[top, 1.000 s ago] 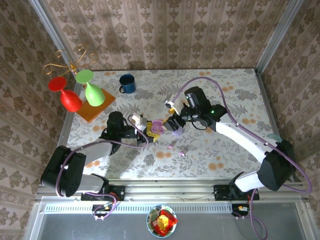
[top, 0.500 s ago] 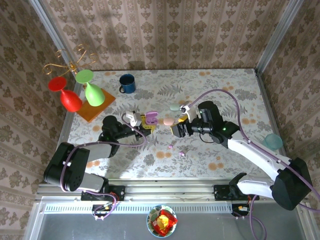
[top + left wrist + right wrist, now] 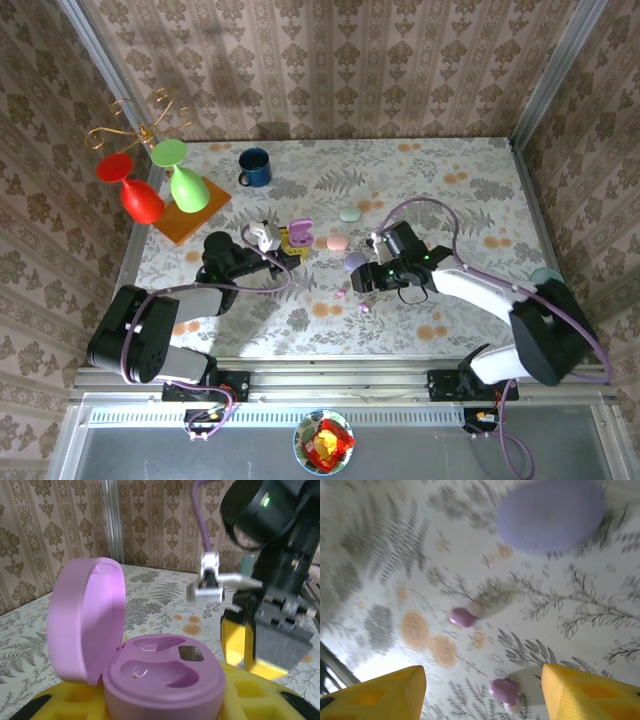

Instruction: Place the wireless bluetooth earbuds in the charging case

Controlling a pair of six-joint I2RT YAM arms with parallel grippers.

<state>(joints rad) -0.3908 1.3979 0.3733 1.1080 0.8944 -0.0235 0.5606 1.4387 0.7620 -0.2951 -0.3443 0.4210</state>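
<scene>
Two purple earbuds (image 3: pixel 463 617) on table (image 3: pixel 600 630), beneath part-open, empty R gripper (image 3: pixel 482 682); L gripper (image 3: pixel 288 246) clamped on open pink-purple case (image 3: pixel 165 680), further left.

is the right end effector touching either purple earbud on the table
Apart. The right wrist view shows both small purple plastic earbuds lying on the floral tablecloth between the yellow fingers of the open right end effector, cloth visible around each.

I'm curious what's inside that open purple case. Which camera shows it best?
The left wrist view: the open purple case sits close up, lid raised, both wells empty. The top external view gives it as a small purple shape at the left gripper.
</scene>
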